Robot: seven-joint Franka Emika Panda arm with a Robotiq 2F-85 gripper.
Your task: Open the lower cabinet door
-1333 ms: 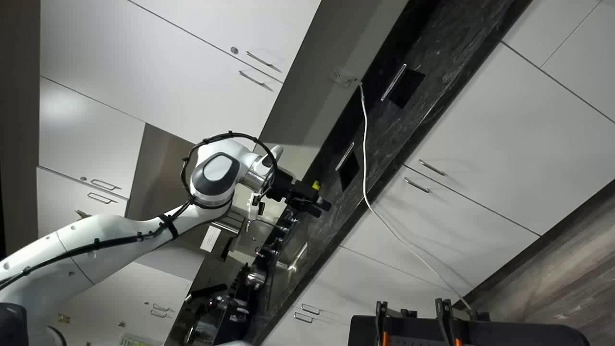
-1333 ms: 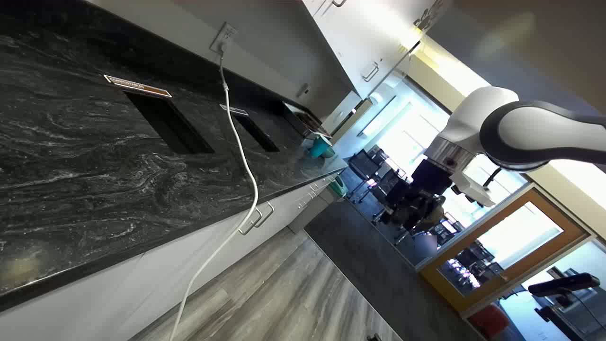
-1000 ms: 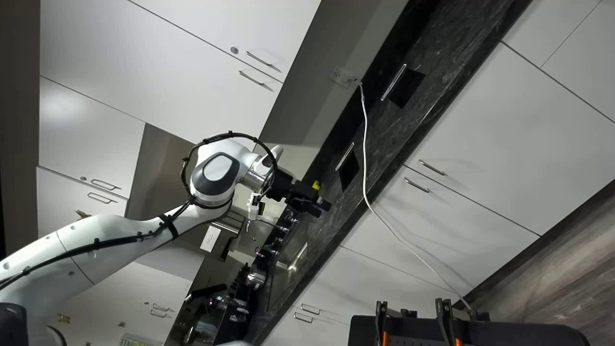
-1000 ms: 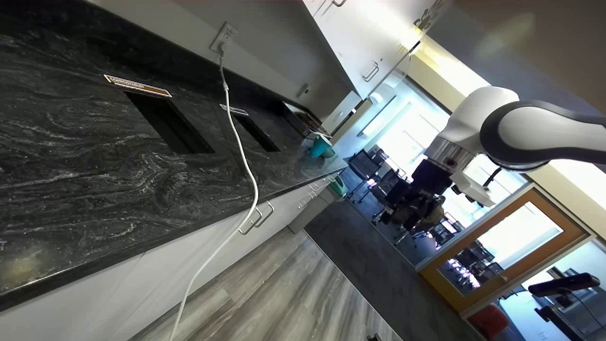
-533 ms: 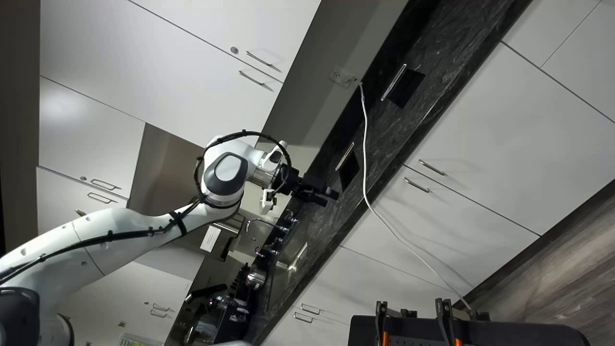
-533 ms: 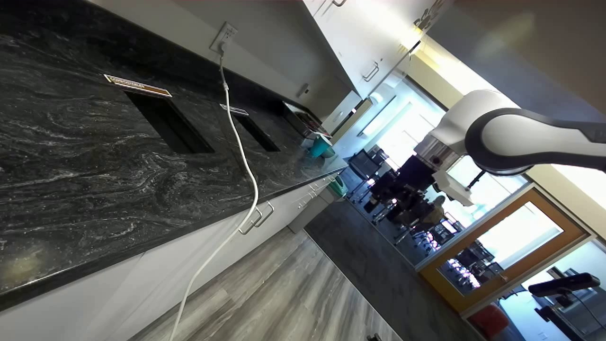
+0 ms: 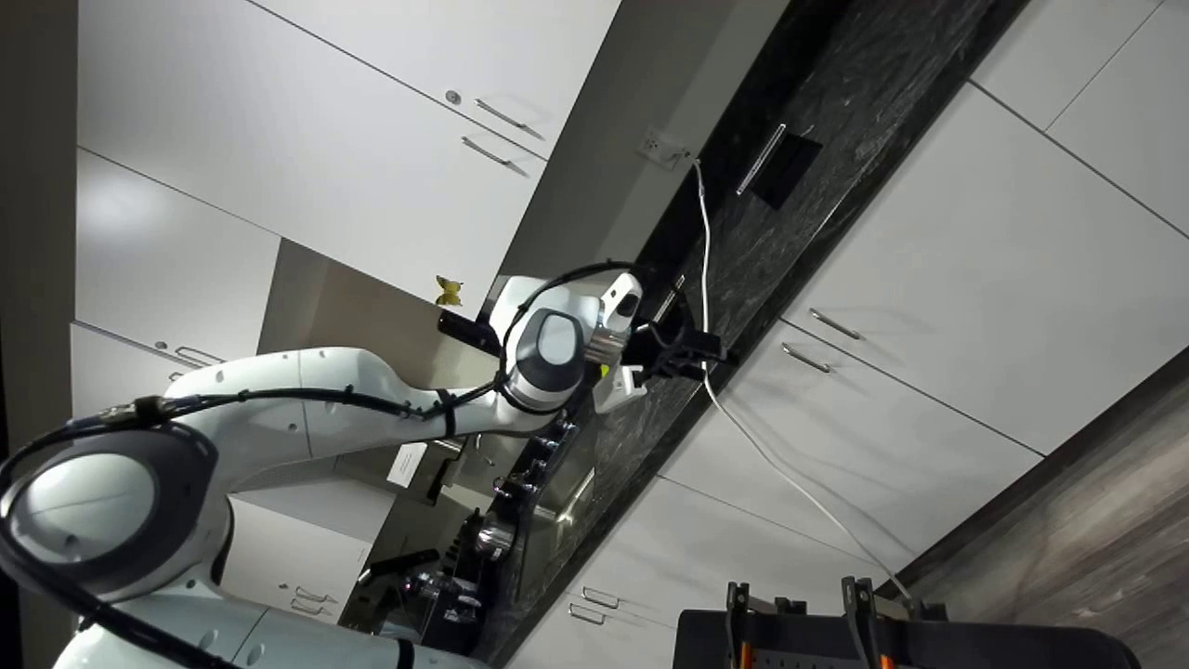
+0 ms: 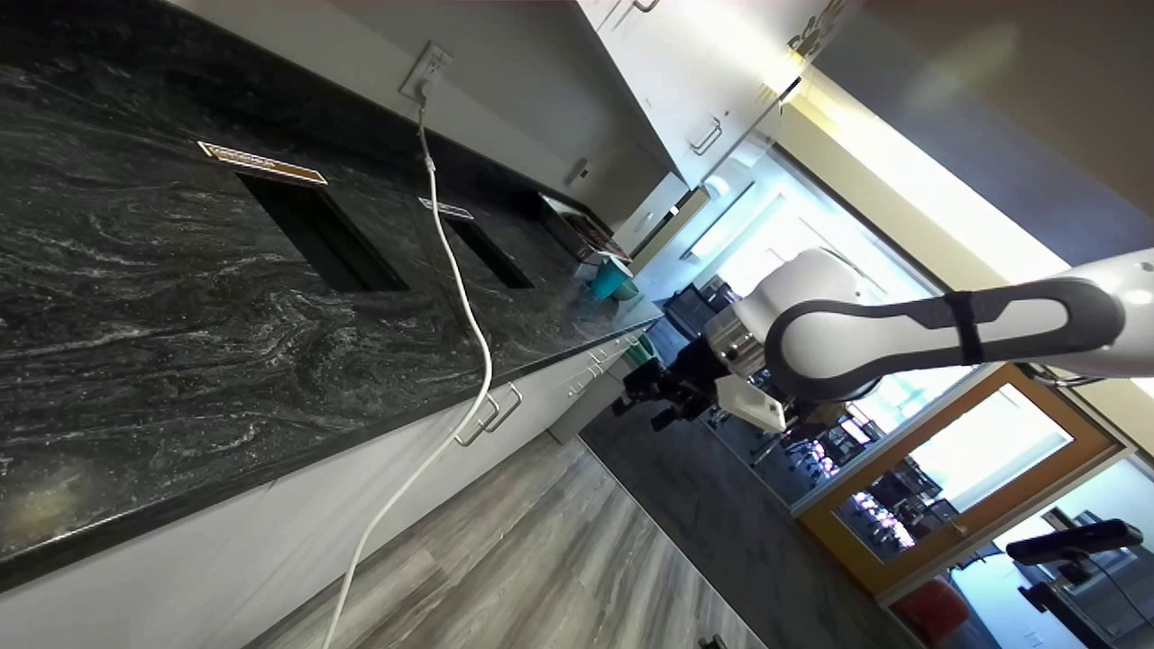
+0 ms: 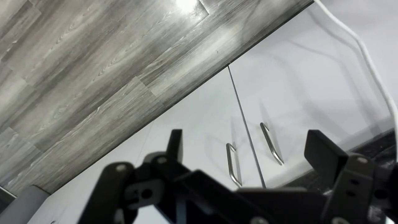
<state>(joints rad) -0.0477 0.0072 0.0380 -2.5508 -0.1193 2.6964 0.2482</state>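
1. White arm (image 7: 334,427), one, grey-trimmed: in an exterior view it extends from the lower left, folds at a thick joint and reaches rightward across the picture, its black end overlapping the front edge of the worktop (image 7: 882,102).
2. Same arm (image 8: 902,338), in an exterior view: nearly level from the right edge, then bent at the wrist, the end pointing down and to the left.
3. Fingers (image 9: 325,155), black, one pair: spread wide, tips well apart, aimed at the lower doors (image 9: 202,115); apart from both handles (image 9: 269,143).
4. Lower doors, two, flat white panels, closed: side by side beneath the worktop, meeting at a narrow seam. Which of the two is the task's cannot be told.
5. Handles, slim metal bars, two: one on each door, either side of the seam, both seen between the fingers in the wrist view.
6. Cable (image 8: 489,365), white: plugged into a wall socket (image 8: 425,70), laid across the worktop, over its front edge and down in front of a door.
7. Floor (image 9: 77,62), grey-brown planks: along the foot of the doors.
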